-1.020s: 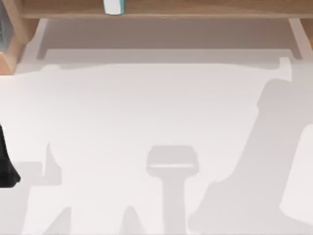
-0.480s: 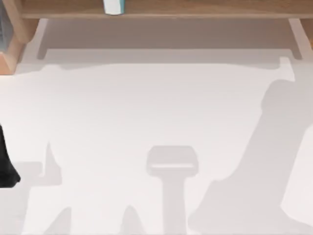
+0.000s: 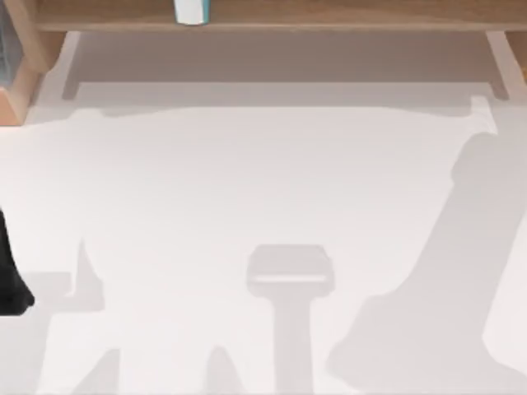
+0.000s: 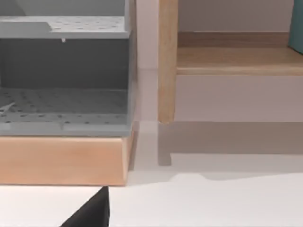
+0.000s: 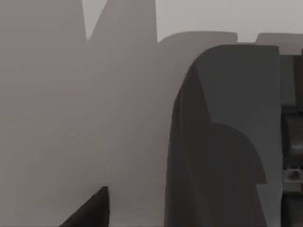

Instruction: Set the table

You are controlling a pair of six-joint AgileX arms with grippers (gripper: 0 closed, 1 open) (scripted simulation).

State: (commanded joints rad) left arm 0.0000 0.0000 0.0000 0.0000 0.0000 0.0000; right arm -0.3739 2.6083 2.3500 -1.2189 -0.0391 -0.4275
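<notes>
Top view, white table, left wrist view, grey rack, tool grip unclear

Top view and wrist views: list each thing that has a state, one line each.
Large white flat table: bare, crossed by grey shadows.
Light-brown wooden shelf frame: upright at the table's far edge.
White and teal cup: upright on the shelf.
Grey perforated rack: sitting on a wooden base, nothing on its tiers.

1. The tabletop spread below the shelf frame, which ran along its far edge.
2. A cup stood on the shelf, left of centre.
3. A rack sat on a block beside the shelf's post, at the tabletop's far left.
</notes>
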